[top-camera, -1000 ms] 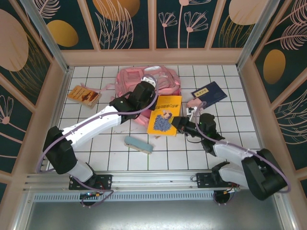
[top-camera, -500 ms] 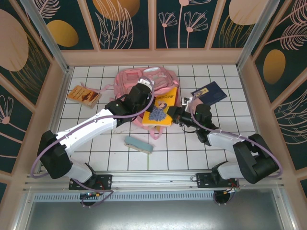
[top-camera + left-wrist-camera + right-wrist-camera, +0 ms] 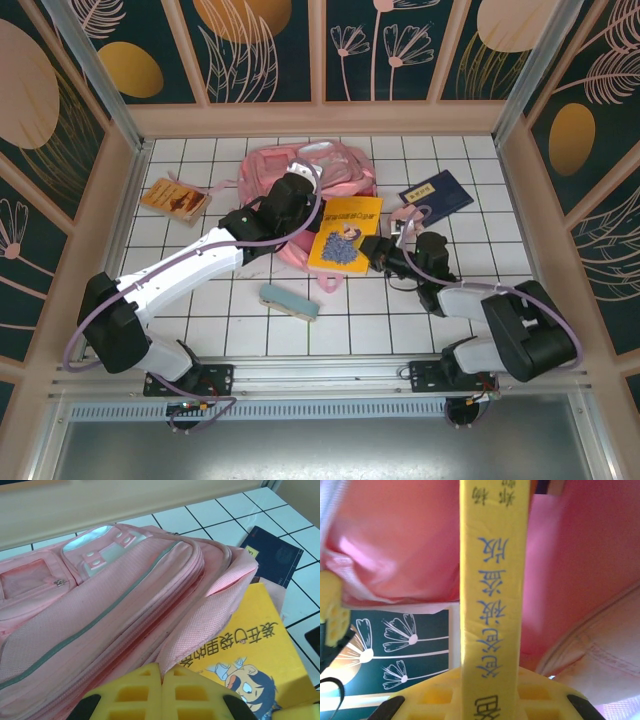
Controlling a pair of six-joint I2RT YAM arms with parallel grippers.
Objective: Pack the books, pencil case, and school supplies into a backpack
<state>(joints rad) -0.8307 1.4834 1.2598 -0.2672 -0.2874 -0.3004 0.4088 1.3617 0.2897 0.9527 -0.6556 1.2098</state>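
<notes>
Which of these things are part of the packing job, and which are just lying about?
Part of the job: backpack; yellow book, held by the right gripper; orange book; navy book; pencil case; small pink item.

Just surroundings: tiled table; patterned walls.

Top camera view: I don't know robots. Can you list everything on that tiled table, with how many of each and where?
backpack: one, pink, back centre of the table
yellow book: one, yellow with a blue-grey picture, leaning on the backpack's right front
orange book: one, orange, back left
navy book: one visible, navy, back right
small pink item: one, pale pink, beside the navy book
pencil case: one, pale teal, front centre
table: one, white tiles
left gripper: one, yellow pads, apparently pinching the backpack's flap
right gripper: one, yellow pads, clamping the yellow book
</notes>
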